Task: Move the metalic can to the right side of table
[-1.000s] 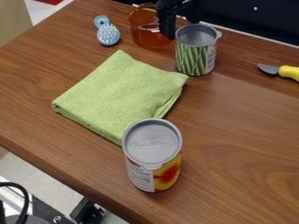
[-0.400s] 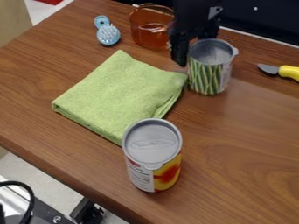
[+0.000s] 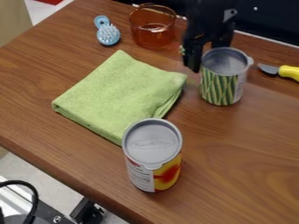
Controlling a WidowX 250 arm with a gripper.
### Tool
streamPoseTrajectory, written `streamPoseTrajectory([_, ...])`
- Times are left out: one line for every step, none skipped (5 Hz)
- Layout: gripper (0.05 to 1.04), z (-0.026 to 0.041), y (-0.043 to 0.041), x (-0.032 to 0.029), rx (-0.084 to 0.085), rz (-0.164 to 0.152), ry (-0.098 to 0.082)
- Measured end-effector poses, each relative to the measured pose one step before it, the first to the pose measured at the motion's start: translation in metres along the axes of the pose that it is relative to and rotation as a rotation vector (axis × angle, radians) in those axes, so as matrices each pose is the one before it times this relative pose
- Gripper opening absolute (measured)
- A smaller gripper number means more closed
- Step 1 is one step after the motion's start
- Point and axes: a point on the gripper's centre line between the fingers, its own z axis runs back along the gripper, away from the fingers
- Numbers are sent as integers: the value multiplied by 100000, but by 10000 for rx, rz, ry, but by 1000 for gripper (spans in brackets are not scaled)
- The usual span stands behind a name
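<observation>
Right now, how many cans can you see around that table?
2. One, with the green striped label, is upright to the right of the folded green towel. The other, with the yellow and red label, stands at the towel's near corner.

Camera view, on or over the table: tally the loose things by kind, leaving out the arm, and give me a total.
Cans: 2
Cloth: 1
Brush: 1
Orange cup: 1
Yellow-handled tool: 1
Total: 6
</observation>
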Motion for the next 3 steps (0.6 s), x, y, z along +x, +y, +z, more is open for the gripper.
streamPoseTrajectory([997,-497,189,-854,55,20,41])
streamPoseTrajectory([997,15,-116,-480,-51,194,203])
streamPoseTrajectory([997,-4,183,-909,148,146,333])
